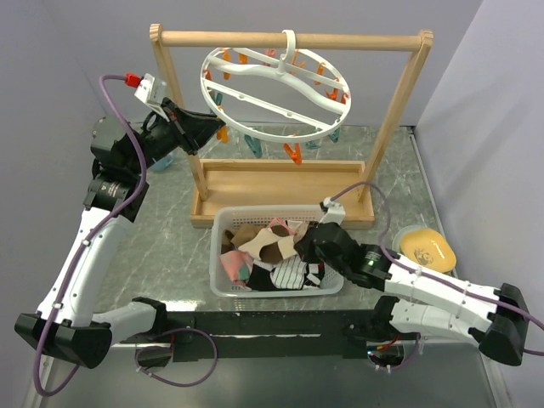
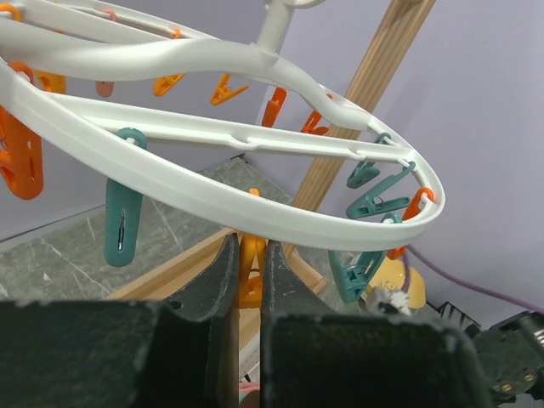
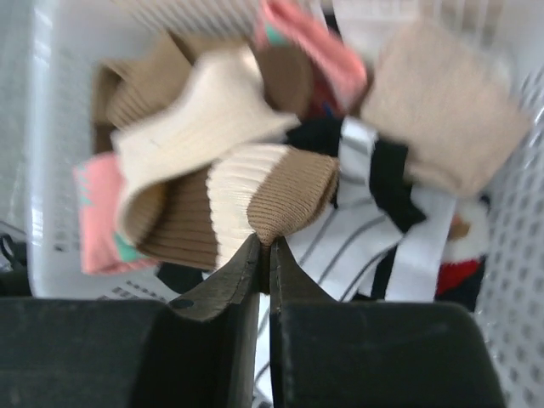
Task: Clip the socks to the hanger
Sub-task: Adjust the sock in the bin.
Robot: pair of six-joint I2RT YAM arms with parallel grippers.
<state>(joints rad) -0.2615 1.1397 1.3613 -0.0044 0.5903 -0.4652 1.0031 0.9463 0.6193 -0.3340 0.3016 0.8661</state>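
Observation:
The round white hanger (image 1: 255, 106) hangs tilted by its hook from the wooden bar, with orange and teal pegs under it. My left gripper (image 1: 216, 127) is at the ring's left lower rim, shut on an orange peg (image 2: 251, 270) just below the ring (image 2: 212, 194); in the left wrist view the jaws (image 2: 251, 251) squeeze the peg. The socks (image 1: 270, 251) lie piled in a white basket. My right gripper (image 1: 299, 244) is over the pile, shut on the cuff of a brown-and-cream sock (image 3: 280, 197), pinched at my fingertips (image 3: 265, 248).
The tall wooden frame (image 1: 289, 39) stands on a wooden base tray (image 1: 280, 183) behind the white basket (image 1: 218, 270). A yellow dish (image 1: 427, 248) sits right of the basket. Grey walls close in left and right.

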